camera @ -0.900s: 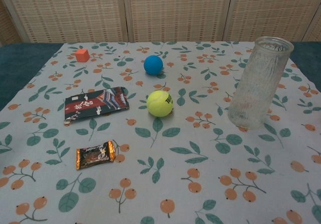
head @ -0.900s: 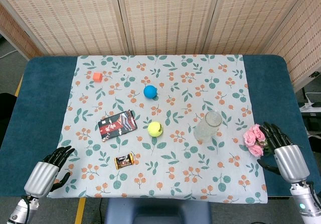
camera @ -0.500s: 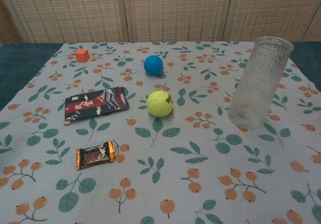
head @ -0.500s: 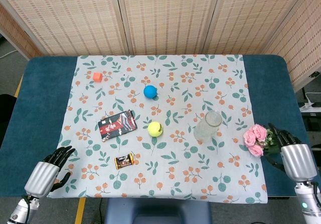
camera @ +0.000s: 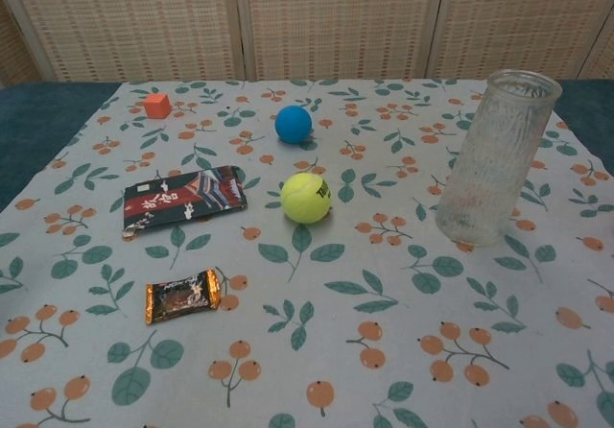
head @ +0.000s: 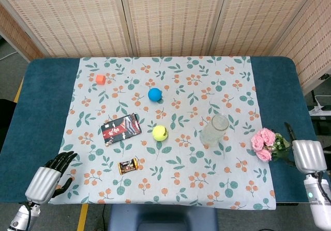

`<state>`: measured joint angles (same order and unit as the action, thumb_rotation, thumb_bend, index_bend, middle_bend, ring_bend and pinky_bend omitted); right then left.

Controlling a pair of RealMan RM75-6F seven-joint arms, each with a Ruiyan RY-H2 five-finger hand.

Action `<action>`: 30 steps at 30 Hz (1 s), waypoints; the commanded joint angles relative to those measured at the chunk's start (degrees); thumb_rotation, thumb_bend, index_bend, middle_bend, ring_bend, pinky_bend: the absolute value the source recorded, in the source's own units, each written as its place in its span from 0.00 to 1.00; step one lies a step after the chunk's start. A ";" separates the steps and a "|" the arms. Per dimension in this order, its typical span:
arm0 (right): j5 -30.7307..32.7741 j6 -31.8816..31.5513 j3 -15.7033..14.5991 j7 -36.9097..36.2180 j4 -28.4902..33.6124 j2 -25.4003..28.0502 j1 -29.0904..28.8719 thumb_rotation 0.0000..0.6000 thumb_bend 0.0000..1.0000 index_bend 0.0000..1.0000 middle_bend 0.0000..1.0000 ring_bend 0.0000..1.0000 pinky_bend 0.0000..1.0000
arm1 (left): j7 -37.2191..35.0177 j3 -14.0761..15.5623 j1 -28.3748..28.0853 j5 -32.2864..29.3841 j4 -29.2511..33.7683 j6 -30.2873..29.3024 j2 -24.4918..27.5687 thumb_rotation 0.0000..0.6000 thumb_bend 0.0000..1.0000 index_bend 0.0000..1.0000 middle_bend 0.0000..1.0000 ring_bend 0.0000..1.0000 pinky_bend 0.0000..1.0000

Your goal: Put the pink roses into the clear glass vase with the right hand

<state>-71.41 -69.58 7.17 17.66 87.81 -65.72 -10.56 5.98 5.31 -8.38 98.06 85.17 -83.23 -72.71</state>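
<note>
The pink roses (head: 262,143) lie across the cloth's right edge, green leaves pointing right. My right hand (head: 307,156) sits just right of them, silver back up. One dark finger (head: 287,130) and the thumb show spread either side of the leaves, holding nothing. The clear glass vase (head: 214,130) (camera: 497,154) stands upright and empty on the cloth, left of the roses. My left hand (head: 47,179) rests at the front left edge, fingers apart and empty. The chest view shows neither hand nor the roses.
On the floral cloth (head: 170,189) lie a yellow tennis ball (head: 160,133) (camera: 306,198), a blue ball (head: 154,95) (camera: 293,124), an orange cube (head: 100,78) (camera: 157,106), a dark snack packet (head: 121,128) (camera: 183,198) and a small candy bar (head: 128,165) (camera: 181,295). Woven screens stand behind.
My right hand has drawn back to the right from over the roses, uncovering their green leaves. The roses have barely shifted. The left hand has stayed put.
</note>
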 commanded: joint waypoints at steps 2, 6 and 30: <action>9.15 11.76 2.17 0.42 -2.44 0.61 -5.87 1.00 0.06 0.00 0.72 0.83 0.96 | -0.03 -0.02 0.00 0.24 0.07 -0.27 0.05 1.00 0.39 0.10 0.12 0.14 0.36; 12.89 16.59 2.52 -0.45 -6.06 -1.17 -8.30 1.00 0.06 0.00 0.73 0.84 0.96 | 0.06 0.11 0.04 0.49 0.04 -0.37 -0.02 1.00 0.38 0.10 0.12 0.14 0.36; 16.31 31.55 -0.45 -9.05 -23.12 -10.58 -14.64 1.00 0.06 0.37 0.83 0.93 1.00 | 0.24 0.35 -0.09 0.52 0.00 0.12 0.01 1.00 0.38 0.10 0.12 0.14 0.36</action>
<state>-55.07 -38.55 6.90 9.45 65.75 -75.39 -24.88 6.22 5.65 -8.47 98.58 85.17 -83.11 -72.70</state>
